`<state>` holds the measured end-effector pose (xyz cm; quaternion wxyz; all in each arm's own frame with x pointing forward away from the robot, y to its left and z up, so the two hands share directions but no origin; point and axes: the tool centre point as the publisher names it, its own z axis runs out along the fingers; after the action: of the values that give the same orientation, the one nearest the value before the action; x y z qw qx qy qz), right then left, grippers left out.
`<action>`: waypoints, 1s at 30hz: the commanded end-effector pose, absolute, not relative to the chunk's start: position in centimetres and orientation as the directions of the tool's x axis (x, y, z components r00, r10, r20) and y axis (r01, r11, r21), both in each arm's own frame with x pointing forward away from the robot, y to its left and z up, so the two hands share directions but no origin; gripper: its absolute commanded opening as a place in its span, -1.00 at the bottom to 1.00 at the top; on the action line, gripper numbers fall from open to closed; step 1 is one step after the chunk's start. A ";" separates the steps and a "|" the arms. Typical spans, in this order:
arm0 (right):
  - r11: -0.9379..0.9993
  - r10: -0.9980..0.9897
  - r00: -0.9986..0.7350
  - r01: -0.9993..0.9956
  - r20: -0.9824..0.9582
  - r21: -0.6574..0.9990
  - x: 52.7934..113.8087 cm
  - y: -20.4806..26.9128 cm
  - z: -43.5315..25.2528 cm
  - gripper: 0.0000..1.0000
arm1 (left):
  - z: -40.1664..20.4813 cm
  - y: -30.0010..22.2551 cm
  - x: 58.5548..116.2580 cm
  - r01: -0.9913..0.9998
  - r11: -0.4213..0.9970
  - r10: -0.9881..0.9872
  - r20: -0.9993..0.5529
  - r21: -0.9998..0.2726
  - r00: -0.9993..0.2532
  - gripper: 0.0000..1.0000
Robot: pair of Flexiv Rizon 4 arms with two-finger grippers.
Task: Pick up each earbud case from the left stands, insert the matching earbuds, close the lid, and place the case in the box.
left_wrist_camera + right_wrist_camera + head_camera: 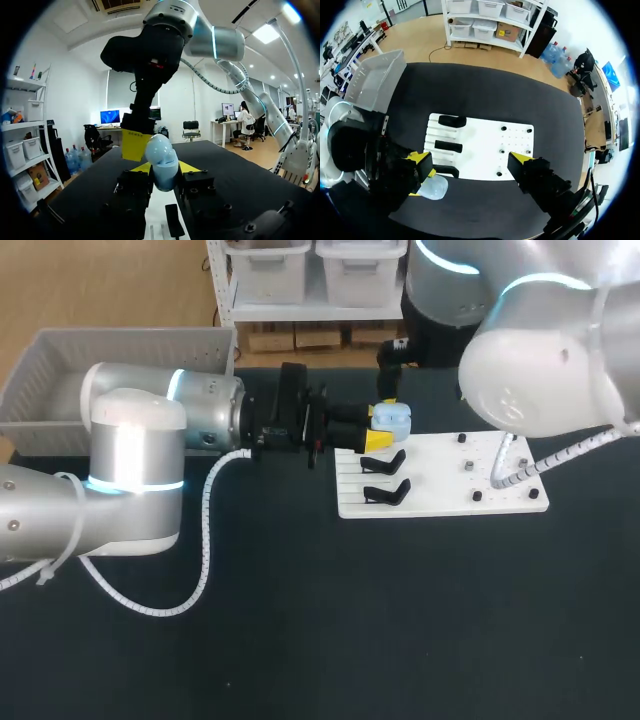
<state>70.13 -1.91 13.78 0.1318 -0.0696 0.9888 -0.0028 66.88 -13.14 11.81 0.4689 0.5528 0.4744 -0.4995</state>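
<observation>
Left tool [165, 169] pinches the blue case [161, 150] near the stands [448, 146], right tool [470, 161] spread above the board [485, 142]; pick-up seems done, next comes placing the case in the box.

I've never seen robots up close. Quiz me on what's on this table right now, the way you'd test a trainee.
1. What does the left gripper hold? A) a light blue rounded earbud case B) a red cup C) nothing
2. True or false: the flat white board lies on the black table, apart from the grey slatted plastic box.
3. Fill in: the right gripper has its fingers ___.
Key: 1 A; 2 true; 3 open.
</observation>
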 end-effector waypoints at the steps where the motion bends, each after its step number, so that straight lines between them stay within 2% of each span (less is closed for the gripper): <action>1: 0.989 -0.148 -0.949 -0.150 -0.279 -0.015 68.1 -2.6 14.8 1.00 | 11.7 -13.1 66.8 0.993 -0.106 0.054 -0.997 0.048 0.054 -1.00; 6: 0.991 -0.126 -0.909 -0.135 -0.396 -0.003 67.6 -3.5 17.2 1.00 | 11.7 -13.1 66.8 0.993 -0.106 0.054 -0.997 0.048 0.054 -1.00; 11: 0.979 -0.165 -0.822 -0.205 -0.545 0.013 66.3 -4.2 21.2 1.00 | 11.7 -13.1 66.8 0.993 -0.106 0.054 -0.997 0.048 0.054 -1.00; 17: 0.960 -0.230 -0.690 -0.277 -0.686 -0.044 63.1 -4.6 24.9 1.00 | 14.7 -8.5 66.2 0.996 0.079 0.038 -0.999 -0.032 -0.035 -1.00; 24: 0.954 -0.228 -0.677 -0.299 -0.700 -0.021 61.6 -5.0 25.2 1.00 | 19.9 -2.8 64.4 0.971 0.239 0.139 -0.990 0.027 -0.007 -1.00; 30: 0.954 -0.228 -0.677 -0.299 -0.700 -0.021 61.6 -5.0 25.2 1.00 | 20.6 3.3 65.4 0.918 0.396 0.150 -0.988 0.019 -0.044 -1.00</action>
<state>61.89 -4.86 25.54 0.3055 -0.1480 0.9399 0.0362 68.57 -1.55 19.23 0.4890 0.4924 0.5809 -0.4254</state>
